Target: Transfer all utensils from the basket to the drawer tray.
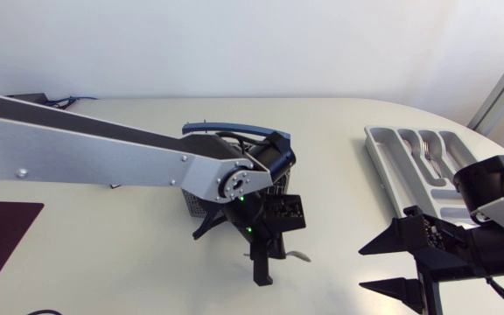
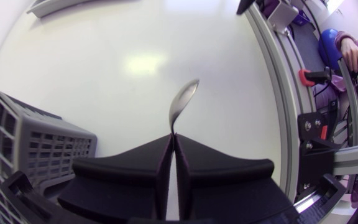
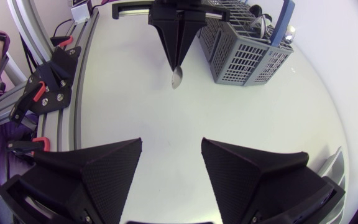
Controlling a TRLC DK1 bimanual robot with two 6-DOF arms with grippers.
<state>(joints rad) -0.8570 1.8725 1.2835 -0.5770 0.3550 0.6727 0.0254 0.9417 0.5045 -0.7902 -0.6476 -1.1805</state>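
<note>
Spoon (image 2: 184,102): gripped by the handle in the left jaws, which are closed narrow on it. The bowl projects ahead of them over the bench (image 1: 129,254), just beside the basket; contact with the bench cannot be told.
Basket (image 3: 247,53): grey mesh with a blue handle; metal utensils are seen inside.
Drawer tray (image 1: 383,153): grey, placed well apart from the basket; a fork (image 1: 427,147) is laid in one compartment.
Right jaws: spread wide, nothing held, positioned near the tray.
</note>
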